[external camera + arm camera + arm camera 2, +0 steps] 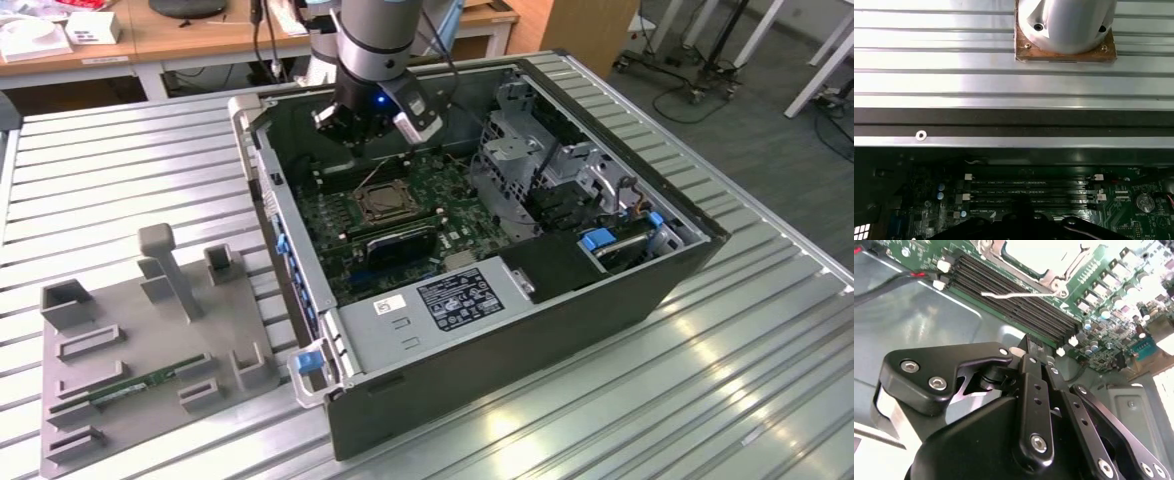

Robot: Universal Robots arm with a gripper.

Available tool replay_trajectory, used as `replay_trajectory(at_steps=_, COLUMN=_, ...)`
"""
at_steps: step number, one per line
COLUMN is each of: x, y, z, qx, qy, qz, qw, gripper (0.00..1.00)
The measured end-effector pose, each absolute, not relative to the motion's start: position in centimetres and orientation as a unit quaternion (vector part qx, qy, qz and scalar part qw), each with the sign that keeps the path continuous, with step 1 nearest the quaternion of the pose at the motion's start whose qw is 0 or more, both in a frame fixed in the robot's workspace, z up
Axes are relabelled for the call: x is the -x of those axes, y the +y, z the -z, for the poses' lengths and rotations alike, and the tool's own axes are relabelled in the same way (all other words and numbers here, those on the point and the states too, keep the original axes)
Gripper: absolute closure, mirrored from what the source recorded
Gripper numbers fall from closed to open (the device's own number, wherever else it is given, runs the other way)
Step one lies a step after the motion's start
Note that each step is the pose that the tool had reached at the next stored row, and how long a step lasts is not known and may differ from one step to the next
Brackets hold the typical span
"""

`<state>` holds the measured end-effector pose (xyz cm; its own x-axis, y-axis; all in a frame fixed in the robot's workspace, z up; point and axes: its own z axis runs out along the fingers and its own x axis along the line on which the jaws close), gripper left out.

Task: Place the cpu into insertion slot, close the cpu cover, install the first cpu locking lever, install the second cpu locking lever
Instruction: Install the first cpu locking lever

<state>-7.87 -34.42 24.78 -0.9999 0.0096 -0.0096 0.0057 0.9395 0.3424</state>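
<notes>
**Matte black metal gripper [358,132] hung inside an open dark-grey steel computer case [534,380], above its green circuit board [447,190].**

The gripper was pressed together. In the second wrist view its bolt-studded black body hovered over a bank of long, ribbed black memory slots [1014,287], across which lay a thin pale rod [999,294]. Just beyond the slots sat the insertion slot [355,200], a square socket with a silvery metal rim. Inside that rim the cpu [1036,247] showed as a flat, pale square of glaring metal, apart from the gripper. The case rested on a ribbed, shiny aluminium table [747,400]. At the exterior view's left stood a grey moulded plastic fixture tray [80,420], with a slim green memory stick [140,383] lying in one of its grooves.
</notes>
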Motion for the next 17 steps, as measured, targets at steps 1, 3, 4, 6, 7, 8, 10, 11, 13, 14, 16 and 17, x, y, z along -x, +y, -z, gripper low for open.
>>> replay_trajectory(at_steps=1, x=7.7, y=-34.5, z=-24.7, qx=-0.004, qy=0.985, qz=-0.174, qw=0.006, gripper=0.89)
replay_trajectory(at_steps=3, x=7.5, y=-34.7, z=-24.5, qx=-0.004, qy=0.985, qz=-0.174, qw=0.006, gripper=0.89)
replay_trajectory(at_steps=4, x=7.4, y=-34.7, z=-24.3, qx=-0.004, qy=0.985, qz=-0.174, qw=0.006, gripper=0.89)
replay_trajectory(at_steps=6, x=7.4, y=-34.8, z=-23.9, qx=-0.004, qy=0.985, qz=-0.174, qw=0.006, gripper=0.89)
replay_trajectory(at_steps=7, x=7.4, y=-34.9, z=-23.7, qx=-0.004, qy=0.985, qz=-0.174, qw=0.006, gripper=0.89)
replay_trajectory(at_steps=8, x=7.3, y=-34.9, z=-23.6, qx=-0.004, qy=0.985, qz=-0.174, qw=0.006, gripper=0.89)
replay_trajectory(at_steps=10, x=7.2, y=-34.9, z=-23.2, qx=-0.004, qy=0.985, qz=-0.174, qw=0.006, gripper=0.89)
replay_trajectory(at_steps=11, x=7.0, y=-34.9, z=-23.1, qx=-0.004, qy=0.985, qz=-0.175, qw=0.006, gripper=0.89)
replay_trajectory(at_steps=13, x=6.7, y=-34.9, z=-22.9, qx=-0.004, qy=0.985, qz=-0.175, qw=0.006, gripper=0.89)
replay_trajectory(at_steps=14, x=6.6, y=-34.9, z=-22.8, qx=-0.004, qy=0.985, qz=-0.175, qw=0.006, gripper=0.89)
replay_trajectory(at_steps=16, x=6.4, y=-34.9, z=-22.6, qx=-0.004, qy=0.985, qz=-0.175, qw=0.006, gripper=0.89)
replay_trajectory(at_steps=17, x=6.3, y=-34.9, z=-22.6, qx=-0.004, qy=0.985, qz=-0.175, qw=0.006, gripper=0.89)
